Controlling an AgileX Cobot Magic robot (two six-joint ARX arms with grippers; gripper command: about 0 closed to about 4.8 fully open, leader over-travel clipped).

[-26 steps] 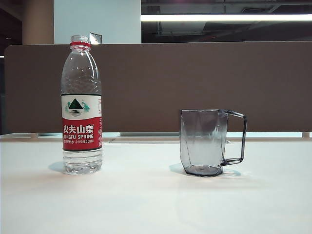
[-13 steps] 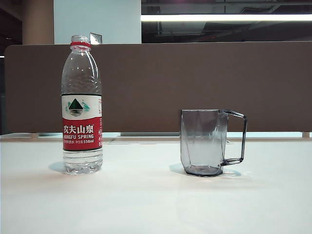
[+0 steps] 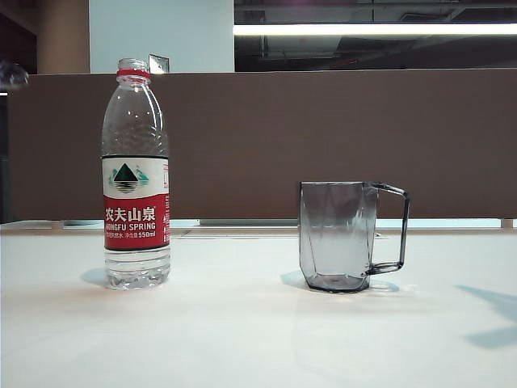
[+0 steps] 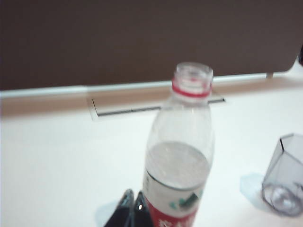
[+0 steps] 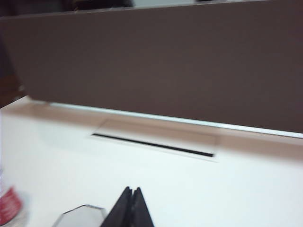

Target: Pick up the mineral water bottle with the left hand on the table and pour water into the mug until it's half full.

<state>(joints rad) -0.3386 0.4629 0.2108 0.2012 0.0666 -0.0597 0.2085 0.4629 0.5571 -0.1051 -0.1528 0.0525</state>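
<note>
The mineral water bottle [image 3: 136, 174] stands upright and uncapped on the left of the white table [image 3: 242, 331]. The smoky-grey mug [image 3: 339, 234] stands to its right with its handle pointing right. In the left wrist view my left gripper [image 4: 133, 195] is shut and empty, its tips close beside the bottle [image 4: 180, 156] at label height; water [image 4: 176, 163] fills the bottle to just above the label, and the mug [image 4: 284, 175] stands to the right. In the right wrist view my right gripper [image 5: 131, 190] is shut and empty, just beside the mug's rim [image 5: 80, 215]. Only my left gripper's jaw tips show in the exterior view.
A brown partition [image 3: 323, 137] runs along the table's far edge, with a cable slot [image 5: 151, 144] in the tabletop before it. A dark blurred shape [image 3: 12, 75] sits at the exterior view's upper left edge. An arm's shadow [image 3: 493, 315] falls on the table right of the mug.
A dark blurred shape has come in at the upper left edge and a shadow has appeared on the table at the right. Bottle and mug have not moved.
</note>
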